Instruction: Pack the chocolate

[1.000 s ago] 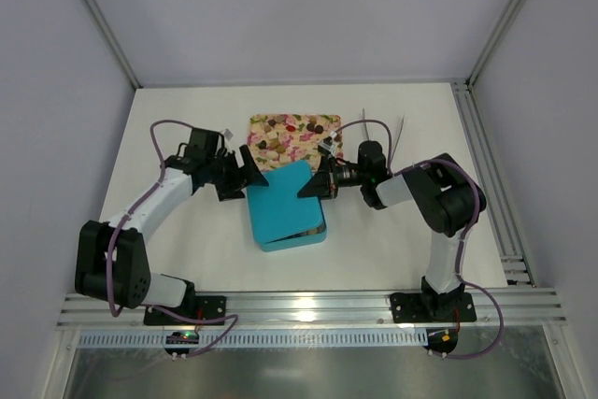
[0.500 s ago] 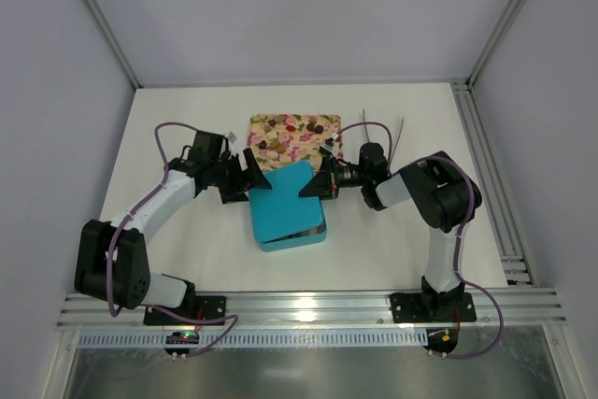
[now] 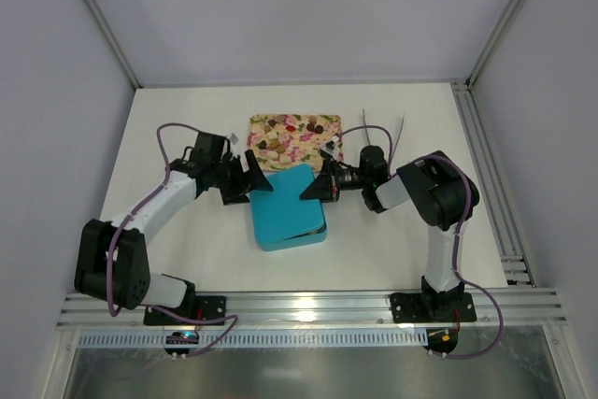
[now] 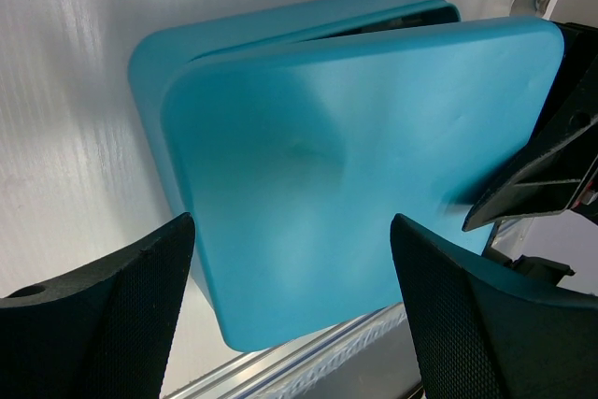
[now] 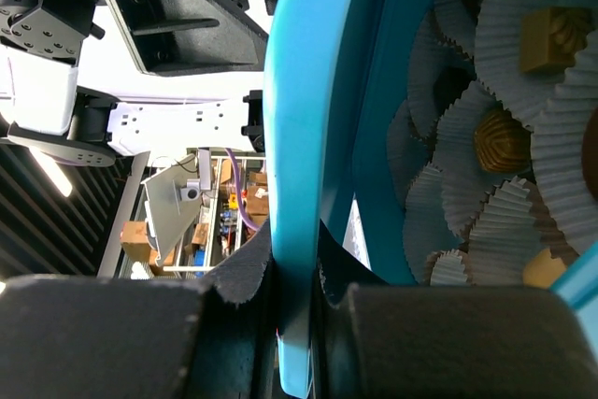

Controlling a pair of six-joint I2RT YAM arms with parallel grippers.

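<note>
A teal lid lies tilted over the teal box in the middle of the table. My right gripper is shut on the lid's right edge, with a finger on each face. Under the lid, chocolate pieces sit in white paper cups inside the box. More chocolate lies on the flowered tray behind the box. My left gripper stands open at the lid's left side. The lid spans the gap between its fingers, apart from both.
The right gripper's black fingers show at the lid's far edge in the left wrist view. A metal rail runs along the table's near edge, and another rail runs down the right side. Thin metal tongs lie behind the right arm.
The lid has come down flatter over the box, still in my right gripper. My left gripper has shifted slightly right along the lid's left side.
</note>
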